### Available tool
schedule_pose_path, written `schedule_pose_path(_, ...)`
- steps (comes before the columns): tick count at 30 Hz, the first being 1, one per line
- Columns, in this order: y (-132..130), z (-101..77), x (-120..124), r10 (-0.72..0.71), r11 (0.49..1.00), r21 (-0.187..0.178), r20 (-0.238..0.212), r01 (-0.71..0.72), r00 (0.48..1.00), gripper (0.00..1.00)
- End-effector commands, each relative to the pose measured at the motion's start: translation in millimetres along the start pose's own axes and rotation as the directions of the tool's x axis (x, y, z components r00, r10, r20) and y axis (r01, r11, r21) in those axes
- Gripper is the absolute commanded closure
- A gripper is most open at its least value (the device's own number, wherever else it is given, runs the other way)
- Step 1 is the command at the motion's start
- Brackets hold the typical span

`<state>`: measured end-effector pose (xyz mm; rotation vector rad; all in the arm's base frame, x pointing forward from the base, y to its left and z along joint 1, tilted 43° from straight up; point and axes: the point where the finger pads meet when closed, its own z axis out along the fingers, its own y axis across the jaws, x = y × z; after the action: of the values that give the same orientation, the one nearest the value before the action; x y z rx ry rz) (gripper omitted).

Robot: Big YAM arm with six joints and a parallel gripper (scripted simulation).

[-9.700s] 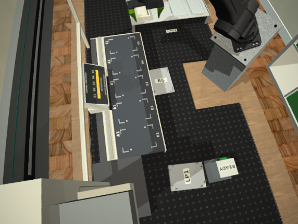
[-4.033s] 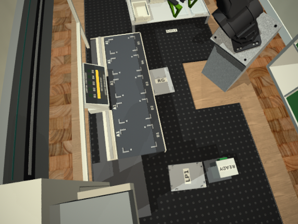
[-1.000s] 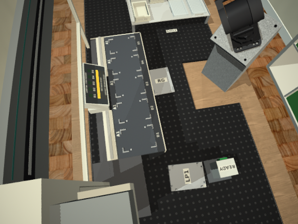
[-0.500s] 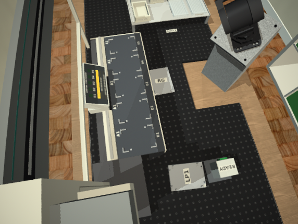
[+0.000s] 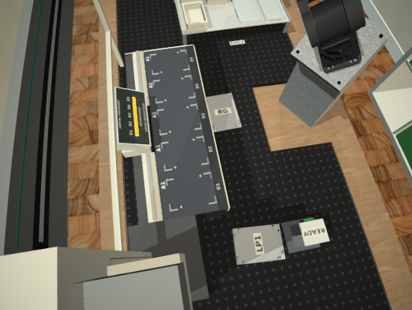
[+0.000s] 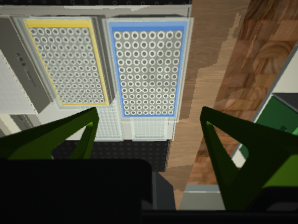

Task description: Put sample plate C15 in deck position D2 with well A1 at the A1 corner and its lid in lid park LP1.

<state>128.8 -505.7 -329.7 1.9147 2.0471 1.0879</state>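
Note:
In the wrist view my gripper (image 6: 149, 112) is open and empty, its green fingers spread wide above the SHELF. Below it lie a blue-rimmed item (image 6: 147, 70) and a yellow-rimmed item (image 6: 67, 62), each with many round wells. White fine-gridded plates (image 6: 152, 129) (image 6: 109, 125) show at their near edges. I read no ID label, so I cannot tell which is C15. In the top view two gridded plates (image 5: 246, 9) (image 5: 270, 7) lie on the SHELF (image 5: 223, 19). Deck position D2 (image 5: 184, 153) is empty. Lid park LP1 (image 5: 245, 236) is empty. The gripper is out of the top view.
The other deck positions on the deck (image 5: 173, 72) are empty. The regrip nest RG (image 5: 230, 102) is empty. The READY key (image 5: 315, 232) sits right of LP1. A cream open reservoir (image 5: 194, 12) stands on the SHELF. A grey box (image 6: 20, 75) lies left of the yellow-rimmed item. The arm's base (image 5: 335, 29) stands on a grey pedestal (image 5: 310, 94).

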Motion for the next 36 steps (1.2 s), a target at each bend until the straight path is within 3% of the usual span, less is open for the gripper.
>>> schedule_pose_path(1,7,-52.6,-32,-0.035,0.999,0.002,0.091,0.035,0.995,0.0)
schedule_pose_path(10,7,-52.6,-32,-0.035,0.999,0.002,0.091,0.035,0.995,0.0)
schedule_pose_path(12,8,-7.6,-27,-0.032,0.999,0.007,0.052,0.031,0.998,0.0)
schedule_pose_path(17,9,3.6,-27,-0.033,0.999,0.008,0.049,0.033,0.998,0.0)
schedule_pose_path(18,5,-9.3,-20,-0.022,1.0,0.002,0.051,0.022,0.998,0.0)
schedule_pose_path(36,5,-9.3,-20,-0.022,1.0,0.002,0.051,0.022,0.998,0.0)
